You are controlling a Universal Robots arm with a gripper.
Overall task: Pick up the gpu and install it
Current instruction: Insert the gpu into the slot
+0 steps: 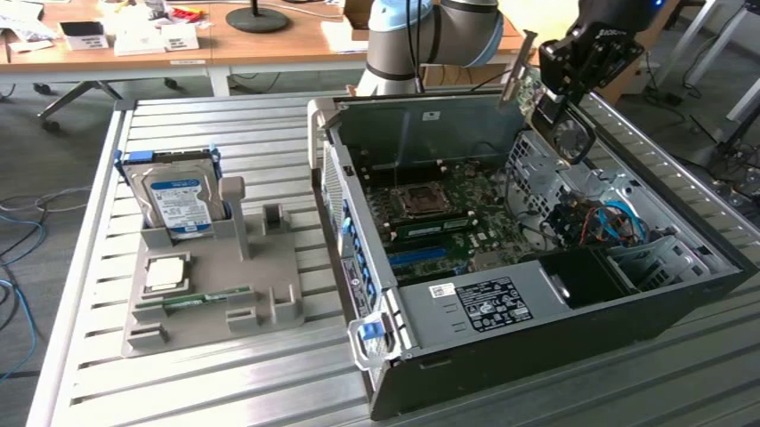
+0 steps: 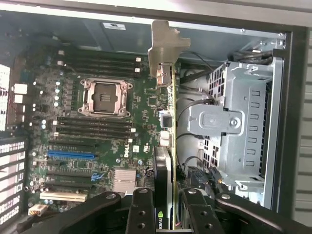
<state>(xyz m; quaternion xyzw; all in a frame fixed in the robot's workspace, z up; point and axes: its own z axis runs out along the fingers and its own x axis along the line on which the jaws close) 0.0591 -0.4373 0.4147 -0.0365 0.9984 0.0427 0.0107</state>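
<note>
Far left of the frame, cables (image 1: 14, 233) trail over the grey floor (image 1: 48, 151) and a wooden desk (image 1: 238, 46) lines the upper left, while the slatted metal table (image 1: 84, 294) carries a grey holder (image 1: 202, 294) with a hard drive (image 1: 178, 197) standing in it. Centre frame, the open computer case (image 1: 558, 302) lies on that table, motherboard (image 1: 440, 213) exposed. Upper right, the end effector (image 1: 556, 87) pinches the gpu (image 1: 570, 135) between its fingers (image 2: 141, 214), the card held up above the case's upper-right rim, not seated.
</note>
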